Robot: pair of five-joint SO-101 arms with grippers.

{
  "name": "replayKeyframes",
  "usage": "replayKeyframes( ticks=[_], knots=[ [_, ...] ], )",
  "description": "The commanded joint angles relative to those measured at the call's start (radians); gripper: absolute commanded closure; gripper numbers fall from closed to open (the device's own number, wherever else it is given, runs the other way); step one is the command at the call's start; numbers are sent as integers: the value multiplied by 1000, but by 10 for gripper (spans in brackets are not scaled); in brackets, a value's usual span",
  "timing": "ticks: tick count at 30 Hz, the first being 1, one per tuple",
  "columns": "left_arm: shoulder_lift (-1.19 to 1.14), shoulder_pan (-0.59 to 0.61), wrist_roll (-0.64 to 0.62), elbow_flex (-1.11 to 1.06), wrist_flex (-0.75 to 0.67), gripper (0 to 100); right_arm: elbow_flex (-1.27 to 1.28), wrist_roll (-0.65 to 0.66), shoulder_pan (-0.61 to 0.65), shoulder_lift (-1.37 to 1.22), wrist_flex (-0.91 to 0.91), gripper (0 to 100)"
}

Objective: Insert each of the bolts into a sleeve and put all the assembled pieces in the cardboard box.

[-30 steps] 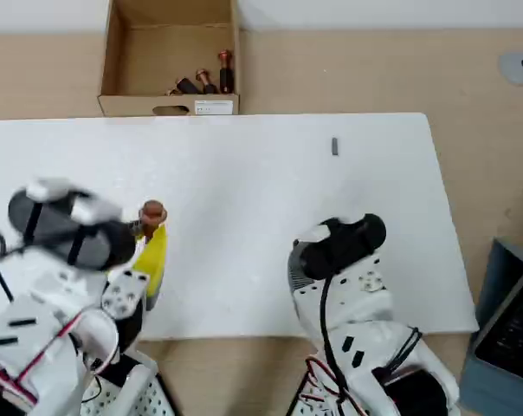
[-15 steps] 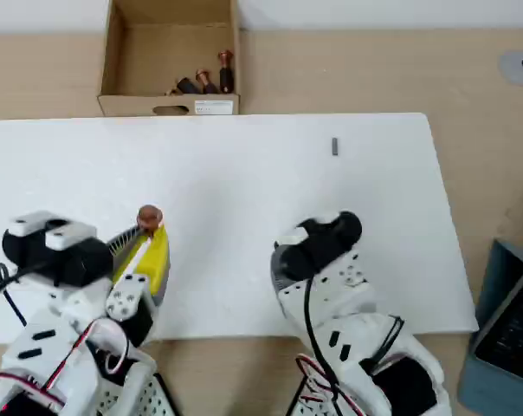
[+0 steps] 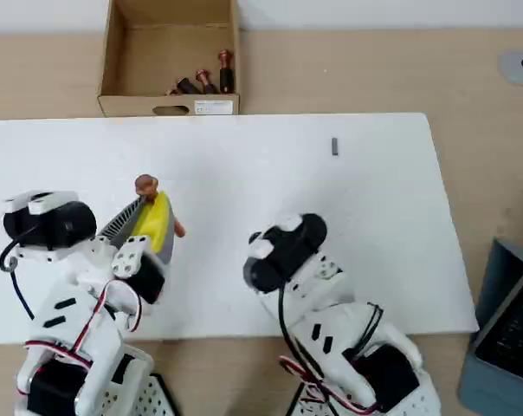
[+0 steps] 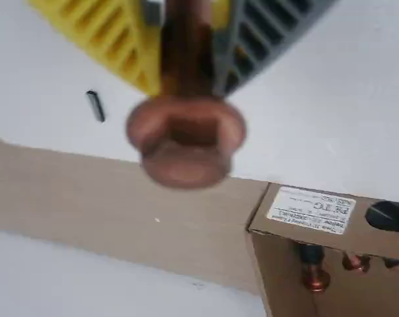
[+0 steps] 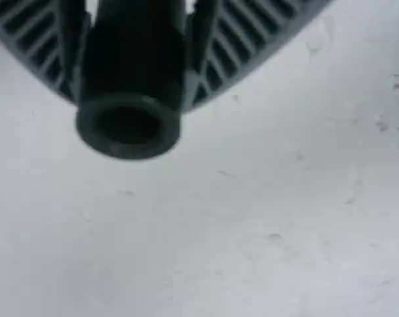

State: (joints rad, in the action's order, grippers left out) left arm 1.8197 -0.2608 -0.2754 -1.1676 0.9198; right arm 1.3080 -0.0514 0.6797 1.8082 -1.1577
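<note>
Two left fingers [image 4: 94, 39] pinch bolt [image 4: 185, 135] shank.

place: robotics lab | evidence: left arm [image 3: 71, 303] and right arm [image 3: 331, 316] with bare wiring, lower frame; white mat [image 3: 270, 182] on wooden table [image 3: 348, 74]; cardboard box [image 3: 108, 61] upper left; grey bin [image 3: 504, 368] lower right

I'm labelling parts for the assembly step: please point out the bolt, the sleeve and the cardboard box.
bolt [image 4: 185, 142], left wrist view, on its copper head.
sleeve [image 5: 130, 66], right wrist view, on its dark body.
cardboard box [image 3: 127, 105], high view, on the wall nearest the arms.
</note>
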Motion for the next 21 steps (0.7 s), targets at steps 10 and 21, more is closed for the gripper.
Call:
replayKeyframes(
  ticks=[10,21],
  knots=[
    [5,-127,-244,51,-37,1000,24,5,87,125,74,989],
    [4,-207,-279,80,-94,1000,22,5,163,125,130,989]
  ],
)
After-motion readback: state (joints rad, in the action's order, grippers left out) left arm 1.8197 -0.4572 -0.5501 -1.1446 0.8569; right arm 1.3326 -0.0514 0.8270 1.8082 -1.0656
